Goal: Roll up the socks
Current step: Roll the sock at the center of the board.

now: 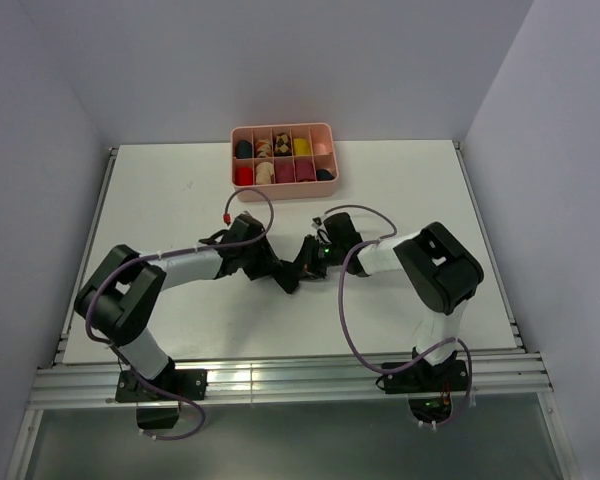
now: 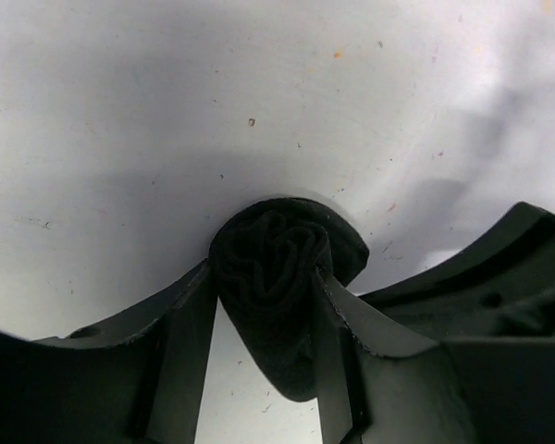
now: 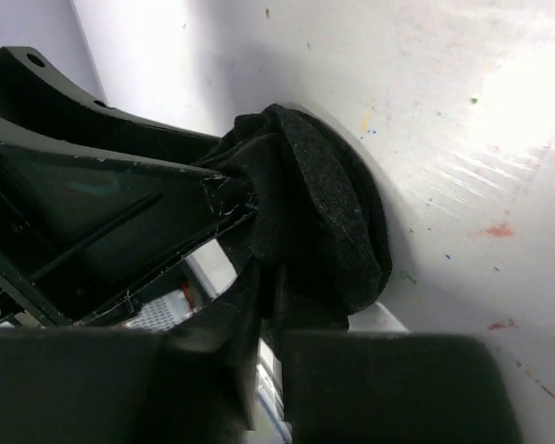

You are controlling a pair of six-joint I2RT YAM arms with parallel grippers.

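One black sock (image 2: 273,268) is wound into a tight roll at the middle of the table (image 1: 160,200). My left gripper (image 2: 268,279) has a finger pressed against each side of the roll. In the right wrist view the same black sock (image 3: 338,217) bulges out past my right gripper (image 3: 270,277), whose jaws are nearly together on a fold of its fabric. From above, the left gripper (image 1: 283,276) and right gripper (image 1: 310,260) meet tip to tip over the sock, which is mostly hidden there. No other sock shows outside the pink tray.
A pink divided tray (image 1: 282,128) holding several coloured rolled items stands at the table's far edge, behind the grippers. The left arm's black finger (image 3: 120,185) fills the left of the right wrist view. White walls close in the table on three sides.
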